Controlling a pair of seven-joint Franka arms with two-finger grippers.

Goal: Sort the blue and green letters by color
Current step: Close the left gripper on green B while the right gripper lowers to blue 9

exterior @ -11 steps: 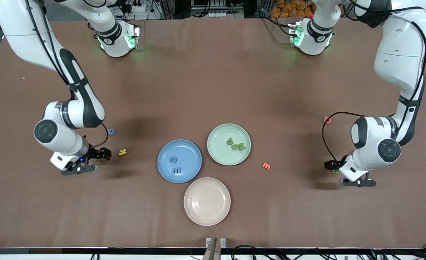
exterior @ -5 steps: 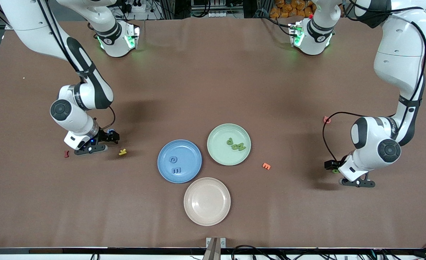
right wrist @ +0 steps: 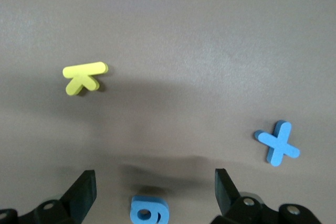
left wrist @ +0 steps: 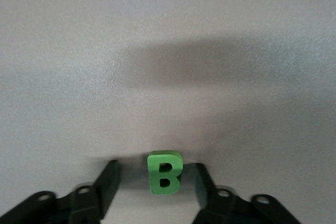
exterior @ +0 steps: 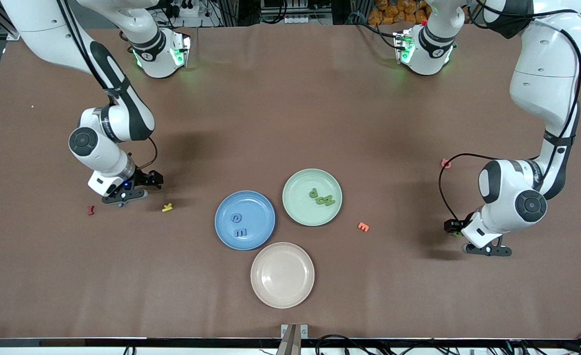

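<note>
Front view, table: brown table (exterior: 290, 113) carrying three round plates close together.
Front view, blue plate: round blue plate (exterior: 245, 220) holding two flat blue foam characters, C (exterior: 236, 217) and E (exterior: 241, 231).
Front view, green plate: round pale green plate (exterior: 312, 197), farther from the front camera than the blue plate, holding flat green foam letters P (exterior: 314, 193) and N (exterior: 326, 200).
Front view, pink plate: round pale pink plate (exterior: 282, 275), nearest the front camera.
Front view, surroundings: flat yellow foam K (exterior: 167, 207) and small dark red character (exterior: 90, 210) toward the right arm's end; flat orange foam E (exterior: 363, 227) and small pink character (exterior: 446, 163) toward the left arm's end.
Front view, right pincer: right pincer (exterior: 122, 197) low over the table near the yellow K.
Front view, left pincer: left pincer (exterior: 485, 249) low at the table, a green speck beside it.
Left wrist view, left pincer: fingers (left wrist: 107, 182) partly closed, straddling the flat green foam letter B (left wrist: 165, 172) lying on the table; a small gap shows on each side, no contact visible.
Left wrist view, writing: "B" reads clearly.
Right wrist view, right pincer: fingers (right wrist: 84, 192) spread wide, holding nothing; flat blue foam 6 (right wrist: 149, 209) lies on the table between them.
Right wrist view, surroundings: flat blue foam X (right wrist: 278, 142) lies apart from the 6; the yellow K lies well clear of both; nothing obstructs the 6.
</note>
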